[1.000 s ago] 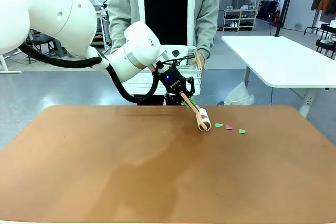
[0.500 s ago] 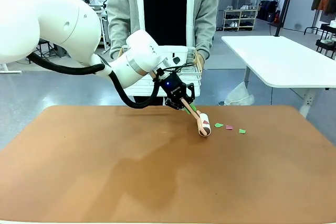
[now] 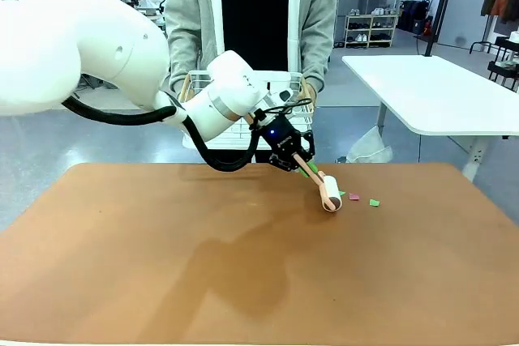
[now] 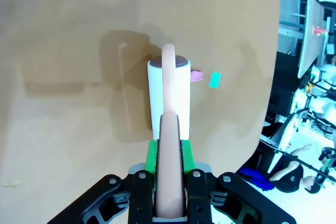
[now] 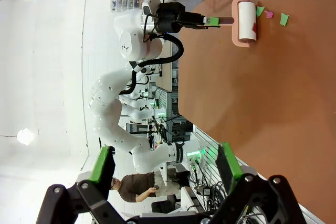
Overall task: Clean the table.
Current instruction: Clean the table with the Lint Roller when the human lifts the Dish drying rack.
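Clamping white pink-handled lint roller in left gripper near reddish-brown table's far edge; best pressed flat across green paper scrap.

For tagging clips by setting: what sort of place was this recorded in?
Probably a robotics lab or open workshop: a bare polished floor, a white work table on metal legs, and storage shelves beyond the terracotta table where a robot arm works.

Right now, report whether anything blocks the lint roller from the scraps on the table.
Nothing visible does. The lint roller, held in the left gripper, rests on the table beside the pink scrap; the green scrap lies just beyond.
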You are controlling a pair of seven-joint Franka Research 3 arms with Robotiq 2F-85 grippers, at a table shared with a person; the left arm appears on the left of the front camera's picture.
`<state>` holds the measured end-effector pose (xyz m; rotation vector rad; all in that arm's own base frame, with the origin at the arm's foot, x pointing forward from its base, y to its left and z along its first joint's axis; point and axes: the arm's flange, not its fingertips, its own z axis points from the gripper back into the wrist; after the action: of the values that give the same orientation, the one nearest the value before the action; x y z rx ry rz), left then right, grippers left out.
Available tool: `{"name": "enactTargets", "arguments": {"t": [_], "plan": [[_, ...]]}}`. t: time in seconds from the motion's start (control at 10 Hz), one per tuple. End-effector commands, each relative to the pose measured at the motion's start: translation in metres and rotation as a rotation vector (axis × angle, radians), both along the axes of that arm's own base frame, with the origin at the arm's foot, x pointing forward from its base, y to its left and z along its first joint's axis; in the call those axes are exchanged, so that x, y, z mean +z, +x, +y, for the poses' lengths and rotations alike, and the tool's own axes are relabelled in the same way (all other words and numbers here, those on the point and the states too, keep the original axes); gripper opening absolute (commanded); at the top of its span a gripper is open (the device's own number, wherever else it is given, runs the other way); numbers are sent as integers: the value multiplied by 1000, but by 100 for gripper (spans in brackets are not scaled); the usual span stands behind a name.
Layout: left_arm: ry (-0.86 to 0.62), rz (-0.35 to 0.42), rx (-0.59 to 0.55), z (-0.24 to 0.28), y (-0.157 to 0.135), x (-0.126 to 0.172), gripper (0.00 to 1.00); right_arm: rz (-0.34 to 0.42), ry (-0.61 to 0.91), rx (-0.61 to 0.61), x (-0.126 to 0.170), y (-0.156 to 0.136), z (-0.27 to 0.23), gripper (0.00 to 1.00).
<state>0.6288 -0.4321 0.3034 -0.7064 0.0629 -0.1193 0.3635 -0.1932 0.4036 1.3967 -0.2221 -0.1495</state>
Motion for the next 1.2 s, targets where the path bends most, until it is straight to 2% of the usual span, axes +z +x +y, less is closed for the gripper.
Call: {"name": "enactTargets", "arguments": {"t": [0.0,0.6,0.8,1.1], "plan": [[5,33,-43,-44,7,-15,21,-10,2,4,3,-2,1,100],[-18,74,-40,-159,1,-14,21,-10,2,4,3,-2,1,100],[-52,68,-43,-161,-3,-6,21,-10,2,4,3,-2,1,100],[-129,27,-13,-131,-13,48,21,-10,2,4,3,-2,1,100]]}}
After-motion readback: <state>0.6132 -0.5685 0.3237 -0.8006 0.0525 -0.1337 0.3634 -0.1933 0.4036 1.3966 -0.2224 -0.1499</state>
